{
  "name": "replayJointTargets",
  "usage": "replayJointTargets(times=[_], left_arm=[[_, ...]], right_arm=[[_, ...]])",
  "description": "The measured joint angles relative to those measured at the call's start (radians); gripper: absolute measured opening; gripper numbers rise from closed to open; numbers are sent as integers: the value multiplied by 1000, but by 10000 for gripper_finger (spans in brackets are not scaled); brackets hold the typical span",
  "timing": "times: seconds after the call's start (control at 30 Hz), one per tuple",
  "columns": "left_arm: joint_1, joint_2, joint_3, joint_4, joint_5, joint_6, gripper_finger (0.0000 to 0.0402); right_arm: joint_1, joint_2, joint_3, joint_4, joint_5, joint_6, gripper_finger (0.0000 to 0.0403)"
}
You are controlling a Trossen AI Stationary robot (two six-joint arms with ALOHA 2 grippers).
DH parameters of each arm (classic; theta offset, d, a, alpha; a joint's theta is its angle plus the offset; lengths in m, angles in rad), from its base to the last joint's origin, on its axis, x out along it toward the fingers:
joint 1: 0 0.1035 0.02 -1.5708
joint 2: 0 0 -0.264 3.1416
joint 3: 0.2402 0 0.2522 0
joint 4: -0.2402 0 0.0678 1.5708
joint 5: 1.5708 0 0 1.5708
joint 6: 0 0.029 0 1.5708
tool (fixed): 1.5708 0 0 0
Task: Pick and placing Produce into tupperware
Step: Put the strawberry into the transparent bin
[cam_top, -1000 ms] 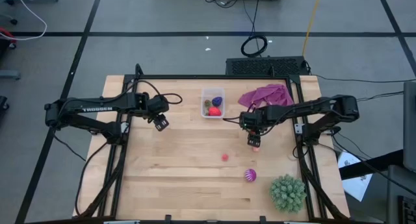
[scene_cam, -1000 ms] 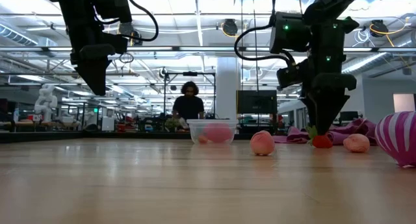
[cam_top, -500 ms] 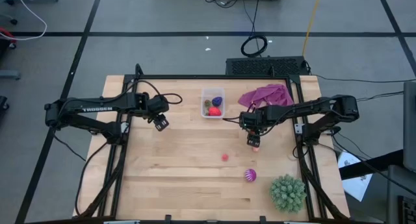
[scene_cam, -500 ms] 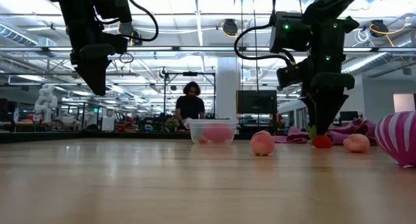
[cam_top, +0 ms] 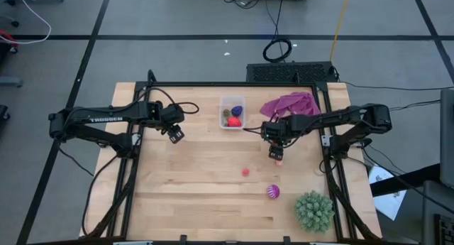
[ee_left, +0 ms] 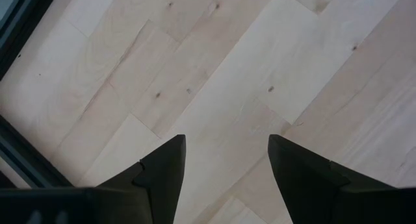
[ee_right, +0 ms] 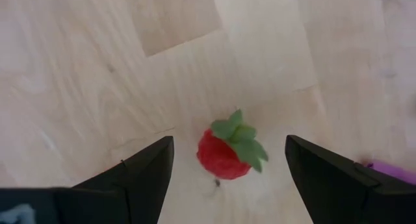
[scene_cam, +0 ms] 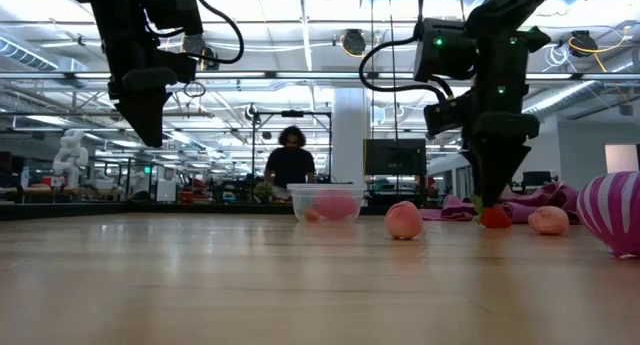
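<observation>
While hovering low, right gripper (ee_right: pixel 224 160) is gaping – straddling small red green-leafed toy strawberry (ee_right: pixel 229 150) | left gripper (ee_left: pixel 224 160) is idling part-open above bare wood table (ee_left: pixel 214 74)

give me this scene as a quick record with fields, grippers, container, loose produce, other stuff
right gripper: open, low over the table, fingers either side of the strawberry, not closed on it
left gripper: open, empty, raised above bare wood on the left of the table
tupperware: far centre of table, holds blue-purple, red and brownish pieces
loose produce: strawberry, small red piece, striped magenta ball, pink piece
other: purple cloth at far right, green spiky ball at near right
</observation>
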Motion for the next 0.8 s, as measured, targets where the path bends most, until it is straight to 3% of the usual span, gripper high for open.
replayJointTargets(times=[0.8], left_arm=[[0, 0, 0, 0, -1, 2, 225]], right_arm=[[2, 0, -66, 49, -26, 23, 286]])
